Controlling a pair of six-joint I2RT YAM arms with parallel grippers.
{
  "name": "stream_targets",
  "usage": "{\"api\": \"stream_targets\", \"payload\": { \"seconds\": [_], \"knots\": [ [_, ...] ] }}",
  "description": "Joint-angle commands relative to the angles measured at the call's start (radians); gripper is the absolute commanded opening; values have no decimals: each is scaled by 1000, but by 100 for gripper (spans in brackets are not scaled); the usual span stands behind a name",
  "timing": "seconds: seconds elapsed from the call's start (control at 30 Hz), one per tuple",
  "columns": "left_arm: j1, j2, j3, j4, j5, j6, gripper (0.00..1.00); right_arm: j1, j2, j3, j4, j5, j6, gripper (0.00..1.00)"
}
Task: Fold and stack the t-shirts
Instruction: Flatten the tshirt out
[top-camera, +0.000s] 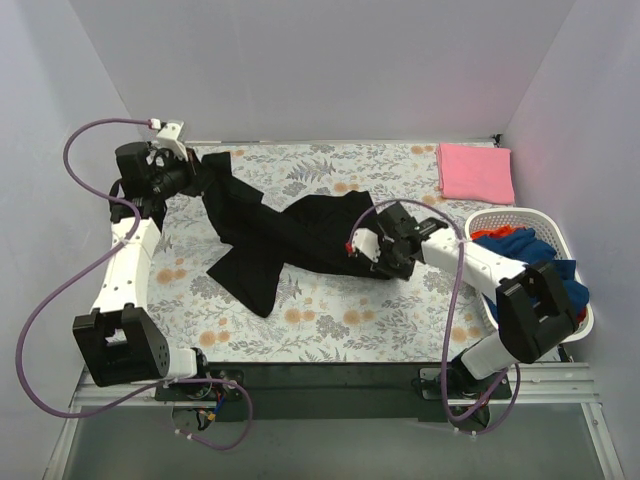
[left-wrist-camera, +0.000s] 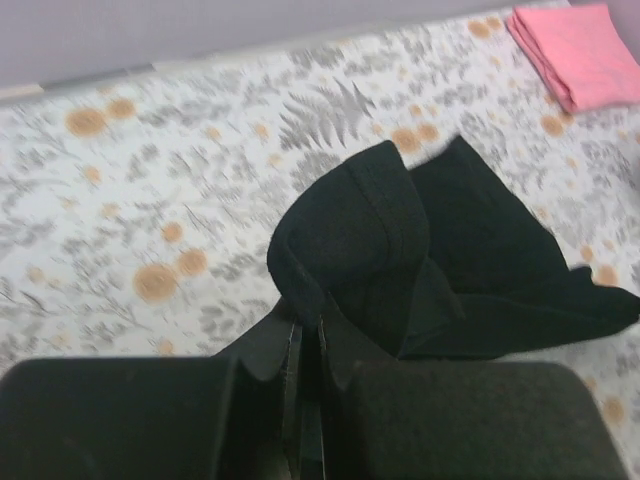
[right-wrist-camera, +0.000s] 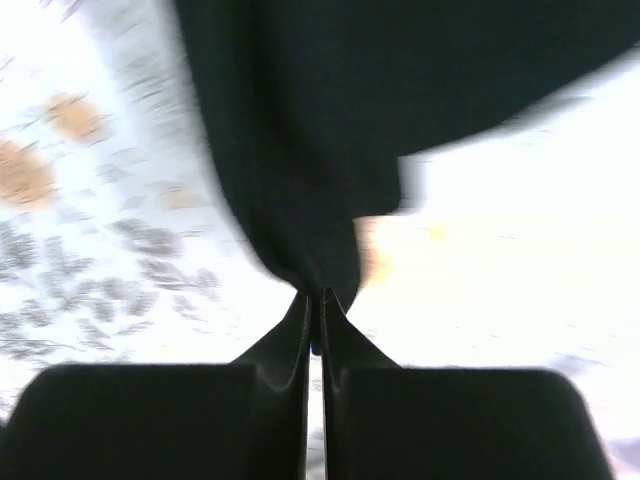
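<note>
A large black t-shirt (top-camera: 290, 235) lies crumpled across the floral table covering, stretched between both arms. At the back left my left gripper (top-camera: 197, 178) is shut on one end of it; the left wrist view shows the black t-shirt (left-wrist-camera: 400, 250) bunched right at the left gripper (left-wrist-camera: 308, 340). Right of centre, my right gripper (top-camera: 362, 245) is shut on the shirt's other edge. In the blurred right wrist view the black t-shirt (right-wrist-camera: 330, 120) is pinched in the right gripper (right-wrist-camera: 315, 300). A folded pink t-shirt (top-camera: 475, 172) lies at the back right, and the left wrist view catches this pink t-shirt (left-wrist-camera: 585, 50) too.
A white slotted basket (top-camera: 500, 217) stands at the right edge, holding a blue shirt (top-camera: 525, 247) and a bit of red cloth (top-camera: 494, 236). The floral covering (top-camera: 330, 320) shows bare along the front. Walls close in on the left, back and right.
</note>
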Motion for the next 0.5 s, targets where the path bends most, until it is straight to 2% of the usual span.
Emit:
{"api": "stream_targets", "payload": {
  "seconds": [0.0,0.17,0.27,0.4,0.47],
  "knots": [
    [29,49,162,52,-48,-14,0,-100,-62,250,-69,71,-76,1],
    [55,153,374,120,-70,-83,0,-204,12,673,-88,131,-103,1],
    [67,160,457,152,-74,-152,0,-221,35,813,-86,175,-109,1],
    [81,42,437,206,-63,-203,0,-221,3,999,-85,221,-94,1],
    [81,-35,400,245,-92,-200,0,-220,-48,1027,-80,243,-74,1]
  ]
}}
